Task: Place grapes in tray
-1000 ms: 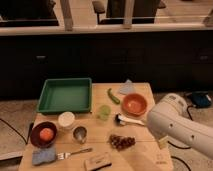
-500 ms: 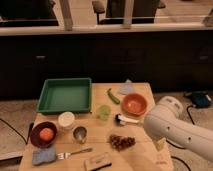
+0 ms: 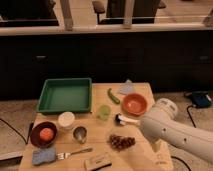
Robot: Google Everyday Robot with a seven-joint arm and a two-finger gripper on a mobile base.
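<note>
The grapes [image 3: 121,142], a small dark reddish bunch, lie on the wooden table near its front, right of centre. The green tray [image 3: 65,96] sits at the table's back left with nothing in it. My white arm [image 3: 172,131] reaches in from the lower right, and its rounded end hangs just right of and above the grapes. The gripper itself is out of view, hidden by the arm or beyond the picture's edge. Nothing is touching the grapes.
An orange bowl [image 3: 134,104], a green pepper [image 3: 114,96] and a green cup [image 3: 104,111] stand between tray and arm. A dark-and-white item [image 3: 124,119] lies by the arm. At the left are a white cup [image 3: 66,120], a metal cup [image 3: 79,133], a dark bowl [image 3: 42,134], a sponge [image 3: 43,156] and a fork [image 3: 75,152].
The white arm has swung leftward over the table's right side, closer to the grapes. The objects on the table have not moved.
</note>
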